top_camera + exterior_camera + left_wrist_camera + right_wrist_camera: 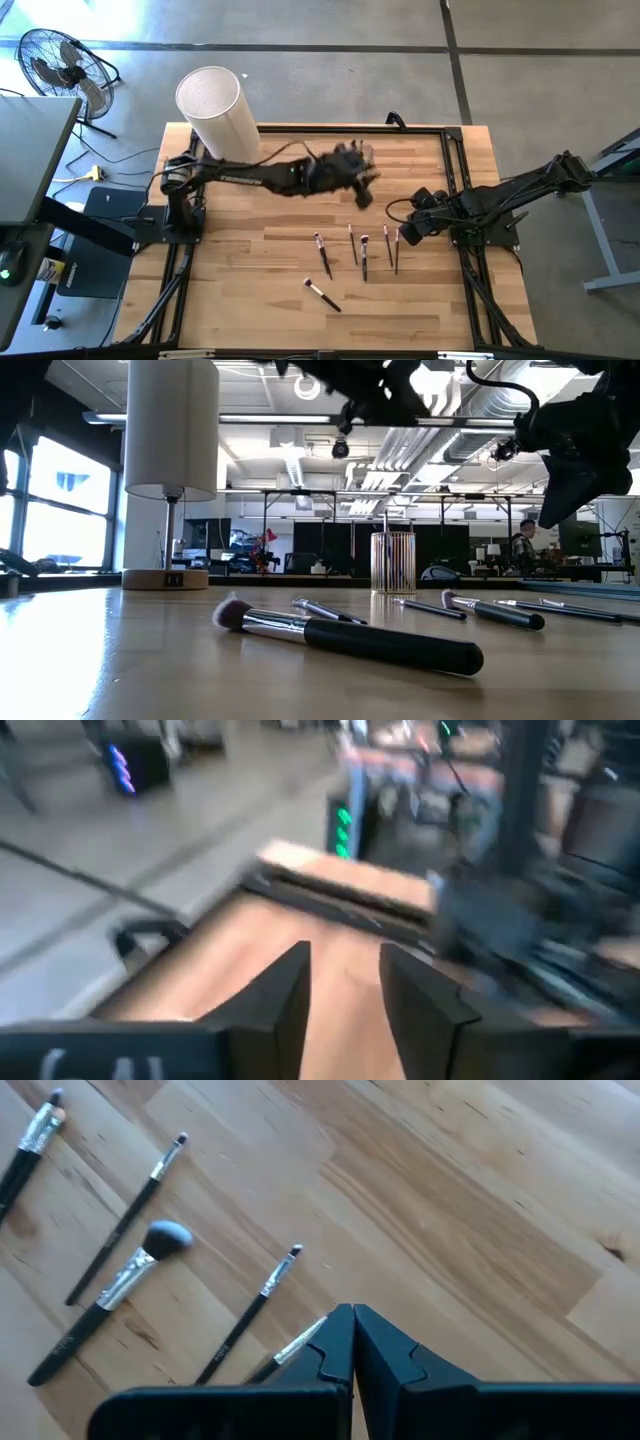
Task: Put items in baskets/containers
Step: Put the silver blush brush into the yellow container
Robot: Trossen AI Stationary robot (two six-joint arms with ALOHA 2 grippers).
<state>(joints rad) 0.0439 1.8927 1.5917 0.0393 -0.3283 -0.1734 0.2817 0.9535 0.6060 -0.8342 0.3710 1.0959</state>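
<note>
High view gives you bare wood along the table's (pixel 230 260) left edge and near-left corner, while the brushes (pixel 363 250) lie loose in the middle toward the near edge, one apart nearer you. Your left gripper (pixel 358 178) reaches from the left edge across the far middle, raised, its fingers (pixel 285 995) parted and empty; the blurred glass cup (pixel 393 563) stands just beneath it, toward the far edge. Your right gripper (pixel 408 232) hangs low just right of the brush row, fingers (pixel 335 1342) pressed together, a thin brush (pixel 295 1345) beside the tips; whether it grips that brush you cannot tell. The white cylinder (pixel 222 115) crowds the far-left corner
</note>
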